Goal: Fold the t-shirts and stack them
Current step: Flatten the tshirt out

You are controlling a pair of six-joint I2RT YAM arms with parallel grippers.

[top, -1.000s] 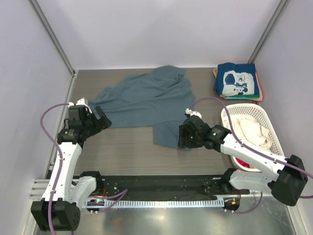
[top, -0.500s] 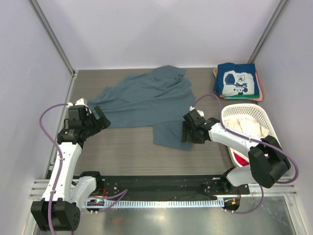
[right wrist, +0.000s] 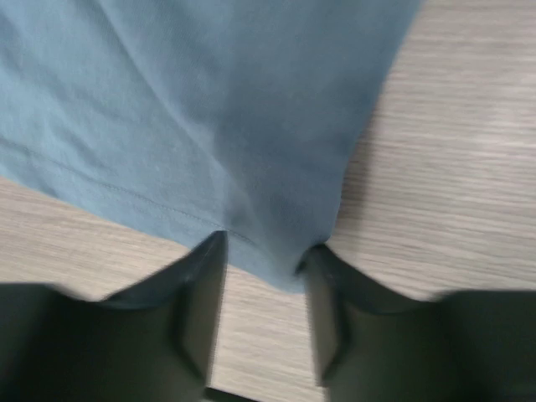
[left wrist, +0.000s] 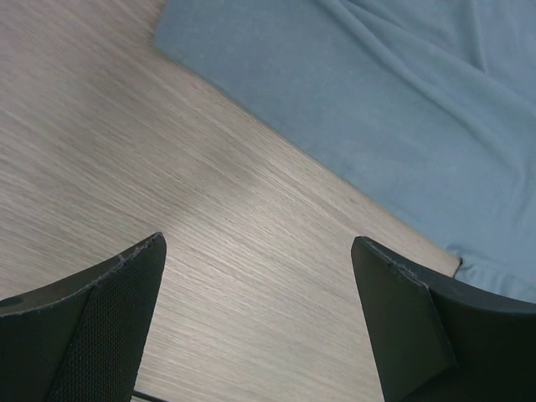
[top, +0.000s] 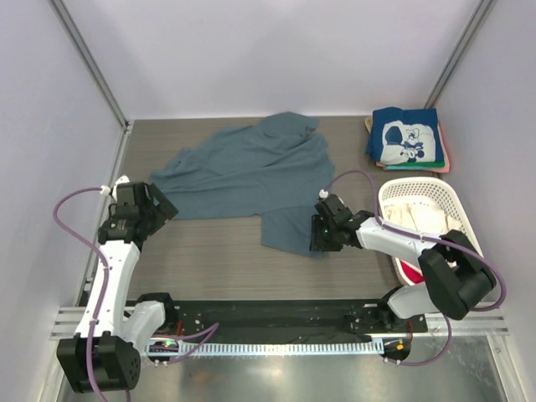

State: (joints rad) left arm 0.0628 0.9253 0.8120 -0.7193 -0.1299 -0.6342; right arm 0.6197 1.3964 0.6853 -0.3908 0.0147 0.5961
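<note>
Right gripper [right wrist: 266, 244] sits at the near corner of the blue shirt [top: 243, 172], jaws parted either side of the hem, nothing pinched yet. Left gripper [left wrist: 258, 243] hangs wide open over the surface [left wrist: 126, 126] just beside the shirt's edge. The shirt lies rumpled mid-surface, so I'd call this the spreading grab: next, both must close on cloth.

No text, label, brand, number or sign can be read in any view. The only marking is the white cartoon print on the folded navy cloth t-shirt [top: 405, 139], which lies well beyond the right claw [top: 322, 236], out past its far right side. The print is a picture, and any lettering within it is too small to make out.
</note>
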